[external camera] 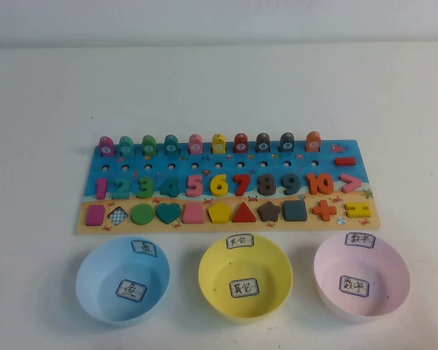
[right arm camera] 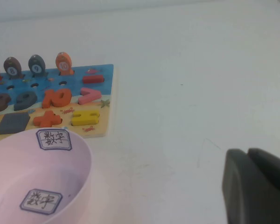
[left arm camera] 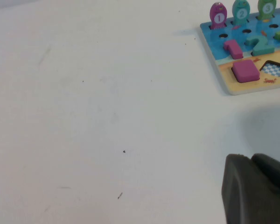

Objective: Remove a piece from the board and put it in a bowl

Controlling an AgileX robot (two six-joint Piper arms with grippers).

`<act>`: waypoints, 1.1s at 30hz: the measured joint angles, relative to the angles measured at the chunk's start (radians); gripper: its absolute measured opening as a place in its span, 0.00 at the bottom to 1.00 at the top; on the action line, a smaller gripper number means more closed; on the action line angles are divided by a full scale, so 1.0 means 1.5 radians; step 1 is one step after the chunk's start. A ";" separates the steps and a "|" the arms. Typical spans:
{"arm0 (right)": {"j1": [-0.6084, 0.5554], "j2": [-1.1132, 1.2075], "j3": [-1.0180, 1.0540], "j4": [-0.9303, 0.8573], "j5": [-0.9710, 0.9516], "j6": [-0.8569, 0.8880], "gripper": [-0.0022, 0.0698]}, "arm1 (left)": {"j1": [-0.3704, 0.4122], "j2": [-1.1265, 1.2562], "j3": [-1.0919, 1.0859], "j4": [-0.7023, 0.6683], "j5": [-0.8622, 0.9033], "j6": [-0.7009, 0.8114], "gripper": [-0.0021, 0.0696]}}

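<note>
Only a dark corner of the left claw (left arm camera: 256,189) is seen in the left wrist view, above bare desk (left arm camera: 107,116) off the board's left end; whether it is spread cannot be told. The right claw (right arm camera: 256,186) is likewise seen only in part, off the board's right end beside the pink bowl (external camera: 361,275), its state not discernible. The board (external camera: 226,186) is laid mid-desk, long axis left to right. Wide bare desk is left around it. The blue bowl (external camera: 123,278) and yellow bowl (external camera: 245,275) are set along the near edge.
</note>
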 joint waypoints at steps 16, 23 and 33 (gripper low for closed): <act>0.000 0.000 0.000 -0.005 -0.030 0.000 0.01 | 0.000 0.000 0.000 0.000 0.000 0.000 0.02; 0.000 0.000 0.000 0.017 -0.032 0.000 0.01 | 0.000 0.000 0.000 0.000 0.000 0.000 0.02; 0.000 0.000 0.000 0.544 -0.037 0.000 0.01 | 0.000 0.000 0.000 0.000 0.000 0.000 0.02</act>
